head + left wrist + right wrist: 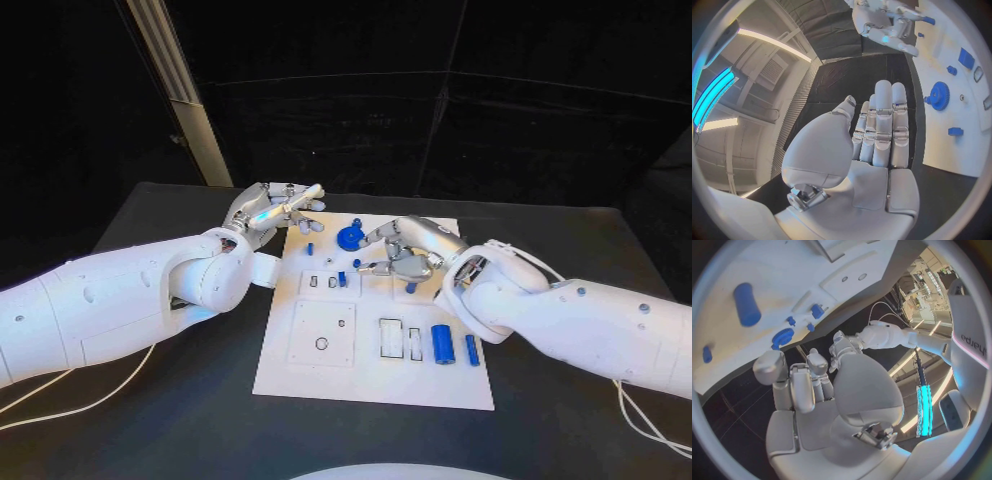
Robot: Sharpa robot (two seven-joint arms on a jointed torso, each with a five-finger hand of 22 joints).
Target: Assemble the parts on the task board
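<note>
Left hand (pixel 274 208) raised just off the far-left corner of the task board (pixel 375 385), fingers straight and together, holding nothing. Right hand (pixel 404 252) over the board's middle, fingers curled; whether pinching anything, cannot tell. Blue gear (pixel 351 238) just beside right hand. Two blue cylinders (pixel 443 344) lying nearer on board, on black worktop (pixel 173 420).

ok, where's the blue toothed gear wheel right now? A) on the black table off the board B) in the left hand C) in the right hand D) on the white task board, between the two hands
D: the blue toothed gear wheel sits on the white task board, with the left hand empty off the board's edge and the right hand over the board beside it, not gripping it.
</note>
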